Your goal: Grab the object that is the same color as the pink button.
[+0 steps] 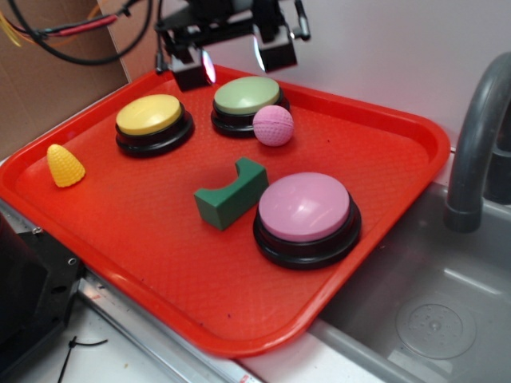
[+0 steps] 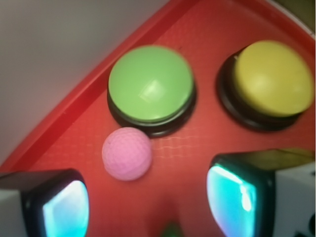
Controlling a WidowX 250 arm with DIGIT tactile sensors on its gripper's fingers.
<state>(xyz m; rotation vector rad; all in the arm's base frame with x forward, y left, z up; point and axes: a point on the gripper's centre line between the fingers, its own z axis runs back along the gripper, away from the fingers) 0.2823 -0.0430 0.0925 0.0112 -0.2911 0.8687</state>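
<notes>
A small pink dimpled ball (image 1: 273, 125) (image 2: 126, 153) rests on the red tray (image 1: 160, 263), touching the base of the green-topped button (image 1: 247, 104) (image 2: 150, 89). The big pink button (image 1: 306, 216) sits nearer the front right of the tray. My gripper (image 1: 233, 62) (image 2: 148, 202) hovers open above the tray, in front of the green-topped button, with nothing between its fingers. In the wrist view the ball lies ahead of the gap between the fingers, a little toward the left one.
A yellow-topped button (image 1: 152, 123) (image 2: 271, 81) stands left of the green one. A green arch block (image 1: 231, 191) lies mid-tray and a yellow cone (image 1: 65, 166) at the left. A grey faucet (image 1: 479, 136) and sink (image 1: 415, 311) are at the right. Cables hang at the back left.
</notes>
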